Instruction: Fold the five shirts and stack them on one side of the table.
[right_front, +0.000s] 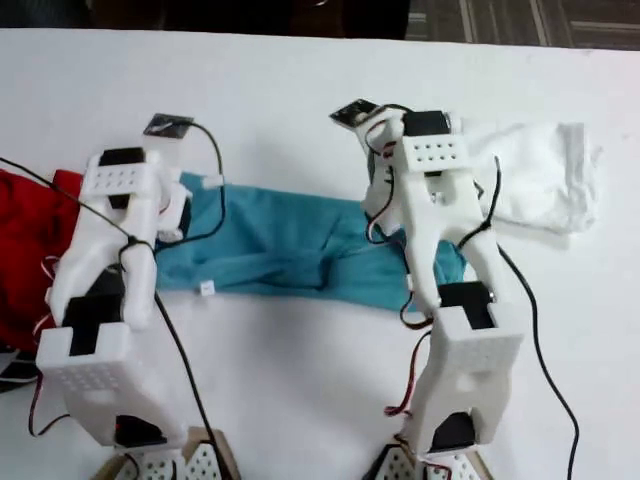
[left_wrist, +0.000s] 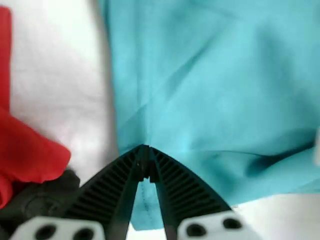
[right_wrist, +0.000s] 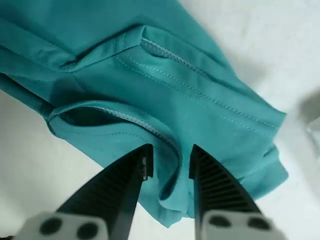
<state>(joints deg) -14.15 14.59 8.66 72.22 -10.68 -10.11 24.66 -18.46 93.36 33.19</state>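
**Teal shirt held at one end, fold not yet made**

The left gripper (left_wrist: 144, 164) is clenched. Its jaws meet at the tips, pinching the edge of the teal shirt (left_wrist: 215, 90), and a strip of the cloth shows between the fingers behind the tips. The right gripper (right_wrist: 170, 161) is released. Its jaws stand apart, astride a raised fold near a stitched hem of the same shirt, and cloth lies in the gap without being squeezed.

In the high view the teal shirt (right_front: 290, 245) lies in the middle of the frame as a long, rumpled band running left to right between the two arms. One end is under the arm on the left, the other under the arm on the right. It rests on the white table (right_front: 300, 380).

A red shirt (right_front: 25, 240) is bunched at the left edge of the frame, just beside the teal one. It also shows at the left edge of the left wrist view, near the gripper but apart from it. A white shirt (right_front: 540, 175) lies fairly flat in a roughly rectangular shape at the upper right, just beyond the right arm.

By my judgement the task is at an early stage — the teal shirt is gathered rather than folded flat, and no tidy stack is visible. Red looks crumpled and white looks fairly flat, though I cannot tell for certain whether either has been folded. Three shirts can be counted here, so most of the folding and all of the stacking seem to lie ahead.
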